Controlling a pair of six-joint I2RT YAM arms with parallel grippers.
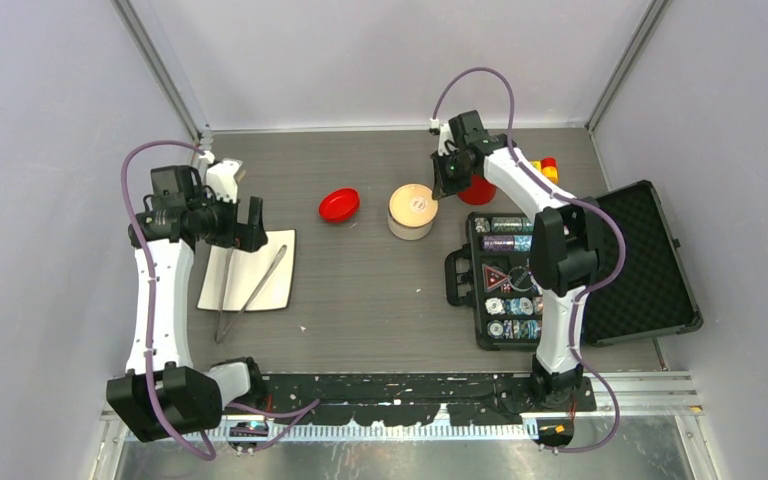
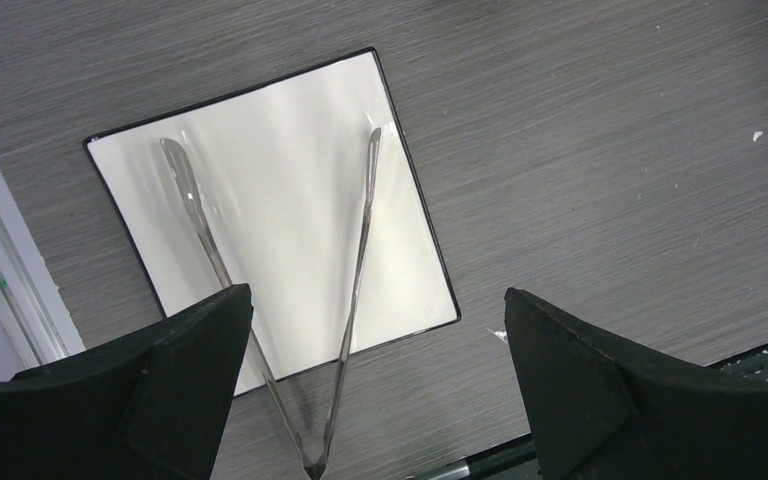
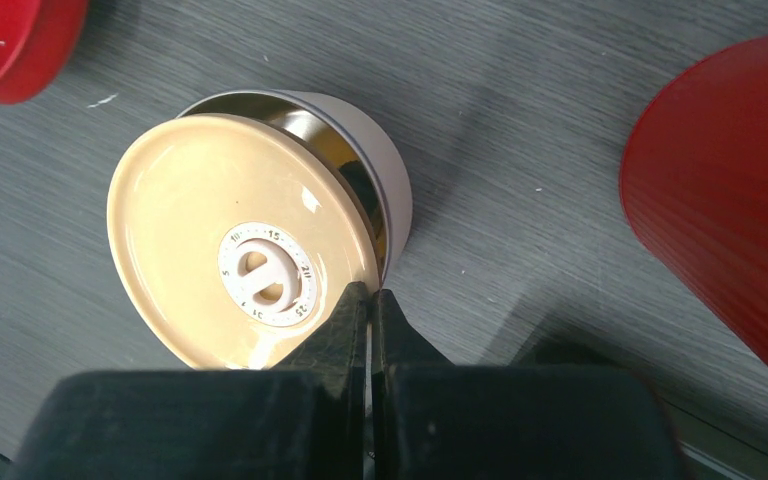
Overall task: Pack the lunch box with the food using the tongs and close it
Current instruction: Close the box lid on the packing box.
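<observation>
The lunch box (image 1: 411,226) (image 3: 388,165), a small round steel tin, stands mid-table. Its tan lid (image 1: 411,201) (image 3: 185,190) is tilted up off the tin, so part of the shiny inside shows. My right gripper (image 1: 448,180) (image 3: 368,295) is shut on the lid's right rim. The tongs (image 1: 251,288) (image 2: 359,265) lie spread in a V on a white square plate (image 1: 272,262) (image 2: 280,150), their joined end over its near edge. My left gripper (image 1: 242,205) (image 2: 375,295) hangs open above them, touching nothing. No food shows.
A red bowl (image 1: 339,205) (image 3: 5,40) sits left of the tin. A red cup (image 1: 477,188) (image 3: 730,190) stands right of it, under my right arm. An open black case of poker chips (image 1: 560,265) fills the right side. Walls close in left, right and back.
</observation>
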